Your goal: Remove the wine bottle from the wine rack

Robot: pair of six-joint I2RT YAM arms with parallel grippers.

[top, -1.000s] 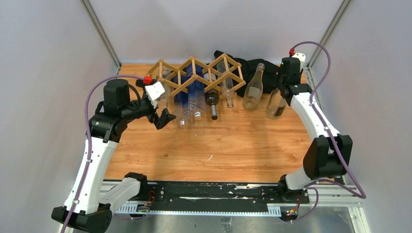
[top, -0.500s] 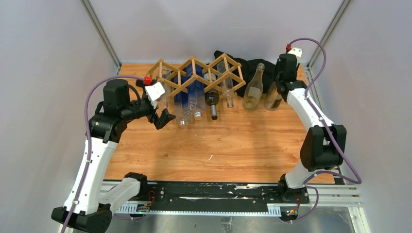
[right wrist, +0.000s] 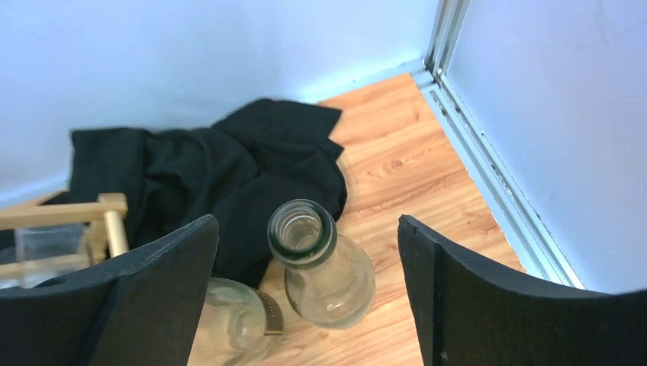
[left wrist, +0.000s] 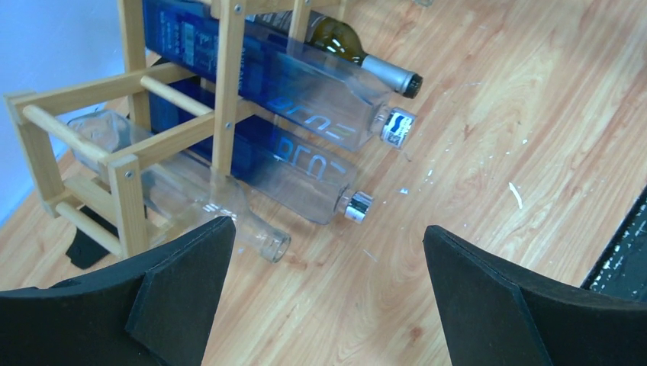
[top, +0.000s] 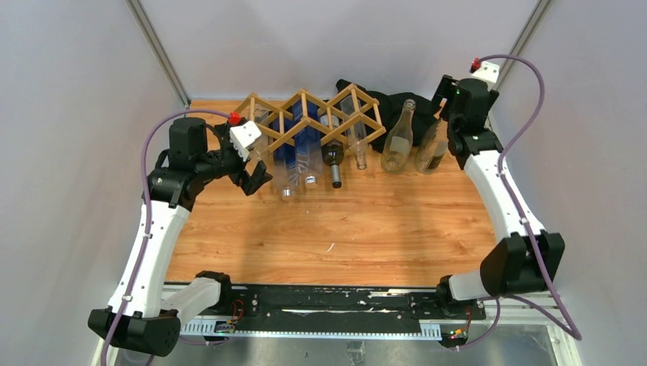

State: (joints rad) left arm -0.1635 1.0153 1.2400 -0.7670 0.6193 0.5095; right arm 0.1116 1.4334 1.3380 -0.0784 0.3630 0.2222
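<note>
1. The right gripper point(right wrist: 304, 223) stands wide open and holds nothing. Its black fingers point(right wrist: 152, 305) flank the open mouth of the wine bottle point(right wrist: 328, 282) without touching the glass.
2. The wine bottle, clear glass, stands upright on the table point(top: 366, 221), off the wine rack point(top: 309, 114) and to its right, just beside a crumpled black cloth point(right wrist: 229, 168).
3. A second clear bottle point(right wrist: 236, 328) stands close by. The right wrist view shows only part of it, as one finger and the frame's lower edge cut it off.
4. The left gripper point(left wrist: 328, 229) is also fully open and empty. It hangs over the table before the rack's left end, near the neck of a clear bottle point(left wrist: 229, 210) lying in the lowest cell.
5. Two blue bottles point(left wrist: 305, 91) and a dark green bottle point(left wrist: 336, 38) lie in the rack with their necks pointing out. The blue bottles' bases show in the left wrist frame.
6. Pale lettering marks each blue bottle's shoulder, but it is seen upside down and cannot be read with certainty. The white print on the upper blue label is too small to read.
7. From above, the right gripper's fingers show in part beside its own wrist.
</note>
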